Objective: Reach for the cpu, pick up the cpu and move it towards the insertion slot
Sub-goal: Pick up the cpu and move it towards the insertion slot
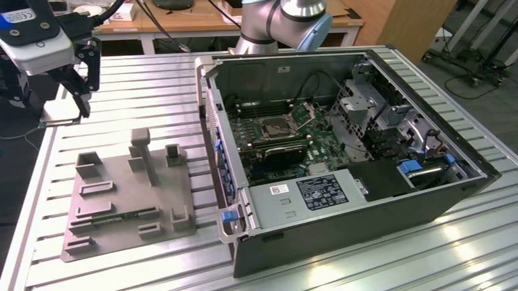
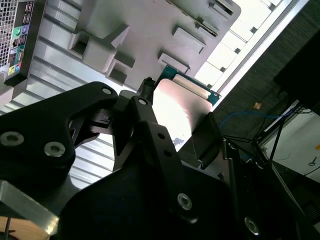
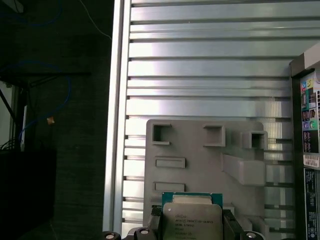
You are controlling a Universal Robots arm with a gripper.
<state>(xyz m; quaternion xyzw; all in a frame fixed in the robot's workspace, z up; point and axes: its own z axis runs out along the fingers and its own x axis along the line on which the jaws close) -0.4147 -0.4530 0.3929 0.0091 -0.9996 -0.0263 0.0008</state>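
Gripper (image 1: 71,108) is clamping shut on the cpu (image 1: 58,114); in the first wrist view its fingers (image 3: 156,220) are pressing on 2 opposite edges of the chip, leaving the metal top uncovered. Judgement: the edge grip is keeping the pads off both flat faces. The cpu is riding roughly level in the jaws, with its green rim showing past the silver lid in both wrist views. It is hanging clear in the air, touching nothing but the fingers, over the slatted table (image 1: 145,85) near the edge at the exterior view's left. The grey tray (image 1: 121,200) is lying below and just beyond the chip, with its shallow recesses facing up and 1 green memory stick (image 1: 113,219) sitting in a long groove. Well apart, toward the exterior view's right, the open case (image 1: 364,218) is lying on its side so the board is facing up. Inside it, the slot (image 1: 273,127) is sitting with its metal bracket (image 1: 307,112) standing raised, leaving the dark centre exposed. Judgement: pick-up is done and the carry is at an early stage, since the whole tray-to-case gap is lying between chip and slot.
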